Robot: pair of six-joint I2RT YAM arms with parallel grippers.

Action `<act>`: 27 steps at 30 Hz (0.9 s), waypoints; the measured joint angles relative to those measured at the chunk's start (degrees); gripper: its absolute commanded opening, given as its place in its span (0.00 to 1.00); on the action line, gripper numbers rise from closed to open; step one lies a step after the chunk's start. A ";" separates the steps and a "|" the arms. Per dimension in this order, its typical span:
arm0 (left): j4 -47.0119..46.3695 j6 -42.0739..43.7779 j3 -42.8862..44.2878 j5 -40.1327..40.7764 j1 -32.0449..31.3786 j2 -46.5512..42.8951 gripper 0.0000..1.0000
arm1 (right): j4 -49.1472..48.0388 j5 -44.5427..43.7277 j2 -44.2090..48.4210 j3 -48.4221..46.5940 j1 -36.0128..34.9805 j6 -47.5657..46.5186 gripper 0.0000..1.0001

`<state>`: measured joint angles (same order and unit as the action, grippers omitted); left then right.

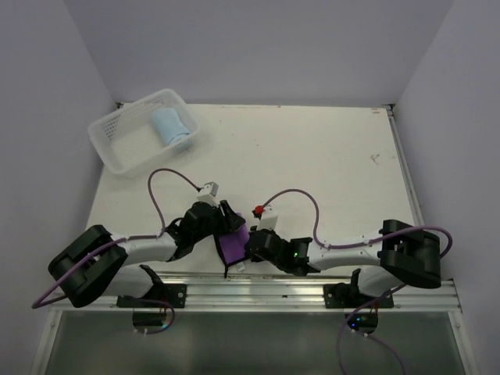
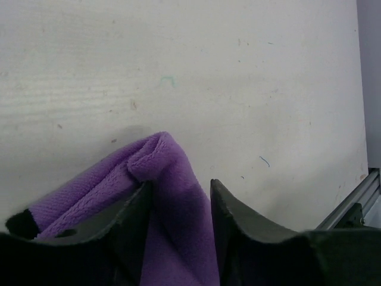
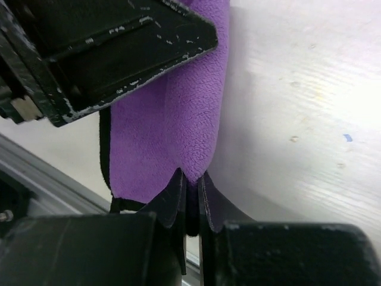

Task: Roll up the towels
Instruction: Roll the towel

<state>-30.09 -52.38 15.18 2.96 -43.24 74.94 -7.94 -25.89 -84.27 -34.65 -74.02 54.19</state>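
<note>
The purple towel (image 1: 232, 246) with its dark edge hangs bunched between my two grippers near the table's front edge. My left gripper (image 1: 226, 221) is opening around a thick fold of it; in the left wrist view the purple cloth (image 2: 158, 152) fills the gap between the fingers of the left gripper (image 2: 178, 186). My right gripper (image 1: 251, 247) is shut on the towel's lower edge; the right wrist view shows the right gripper (image 3: 191, 177) pinching the cloth (image 3: 166, 119). The light blue towel (image 1: 171, 127) lies rolled inside the white basket (image 1: 109, 152).
The basket stands at the table's far left corner. The metal rail (image 1: 258, 283) runs along the front edge just below the towel. The left gripper's black body (image 3: 107, 47) sits close above the towel in the right wrist view.
</note>
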 measured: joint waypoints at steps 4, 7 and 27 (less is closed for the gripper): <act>5.29 1.27 5.44 -1.46 0.24 -0.55 0.64 | 8.48 -3.93 1.33 -2.62 -0.76 -4.09 0.00; 9.40 2.67 9.14 -2.45 0.50 -1.99 0.68 | 14.08 -6.97 1.36 -3.96 -1.86 -7.13 0.00; 24.26 5.40 20.48 -14.27 0.85 4.17 0.69 | 36.06 -30.42 -17.94 -20.63 -17.03 -14.01 0.00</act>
<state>-5.82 -46.98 35.66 -11.31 -42.39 79.11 28.12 -56.31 -102.21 -55.29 -91.05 40.18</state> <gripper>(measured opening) 0.687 0.056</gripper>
